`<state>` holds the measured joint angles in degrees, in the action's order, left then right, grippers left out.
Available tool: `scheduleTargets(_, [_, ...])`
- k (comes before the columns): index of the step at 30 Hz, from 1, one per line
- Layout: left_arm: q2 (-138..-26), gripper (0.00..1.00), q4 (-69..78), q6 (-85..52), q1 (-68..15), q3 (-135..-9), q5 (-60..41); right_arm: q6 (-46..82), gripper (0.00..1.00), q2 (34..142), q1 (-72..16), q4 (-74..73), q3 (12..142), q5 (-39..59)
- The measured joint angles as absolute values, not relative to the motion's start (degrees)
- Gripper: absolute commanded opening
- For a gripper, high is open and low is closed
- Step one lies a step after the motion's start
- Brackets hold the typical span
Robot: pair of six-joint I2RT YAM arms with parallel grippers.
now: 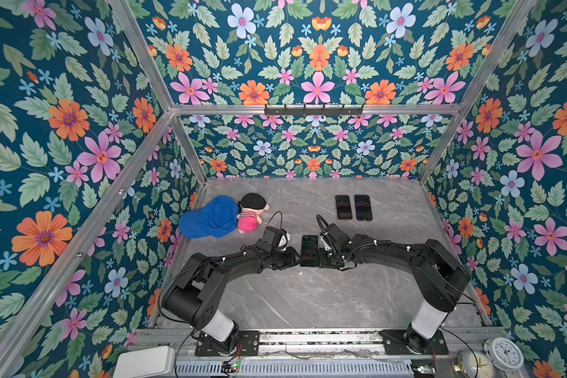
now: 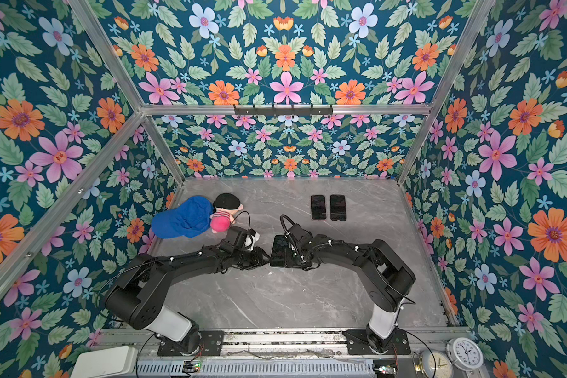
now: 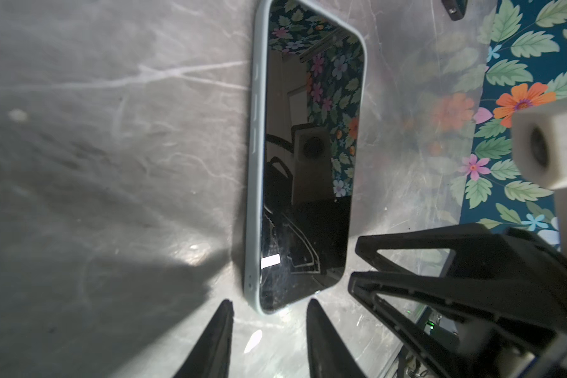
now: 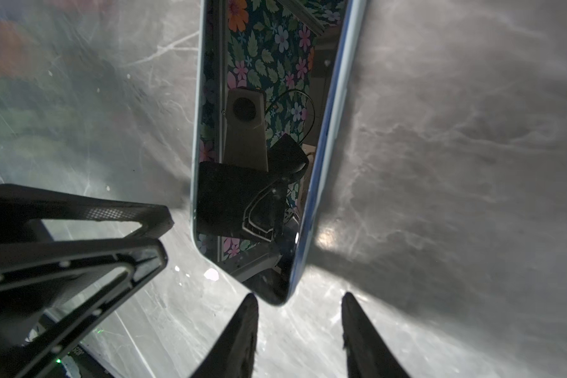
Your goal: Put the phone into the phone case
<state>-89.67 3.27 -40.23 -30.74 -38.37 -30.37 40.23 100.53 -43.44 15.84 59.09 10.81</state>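
While the phone (image 3: 308, 163) lies flat and face up on the table (image 1: 308, 301), inside the pale phone case (image 3: 254, 131), you have the left gripper (image 3: 269, 302) at one near corner with its jaws narrowly apart and nothing between them. The right gripper (image 4: 299, 296) is at the opposite near corner, and it is parted and empty too. In both top views the two tips flank the phone's near end from either side. The seating looks nearly done, but in the right wrist view a blue band of the phone's side shows along the case rim, so that edge may not be fully in. Bring one tip down squarely on that edge and press gently, brace the case from the other side so it cannot slide on the slick marble, and keep the tips off the glass. Out of reach on the front rail sit the clocks (image 1: 503, 353). Further out on the left lie a blue cap (image 1: 210, 219) and a doll (image 1: 251, 214), well clear of your work. Furthest away, two spare phones (image 1: 343, 207) lie side by side, so don't confuse them with yours.
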Motion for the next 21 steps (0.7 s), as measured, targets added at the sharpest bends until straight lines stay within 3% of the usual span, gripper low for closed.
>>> scheduleTargets(21, [-92.44, 0.34, 9.15, -43.13, -31.31, -36.60, -33.12, 40.27, 0.13, 102.50, -43.42, 13.47, 59.94, 12.01])
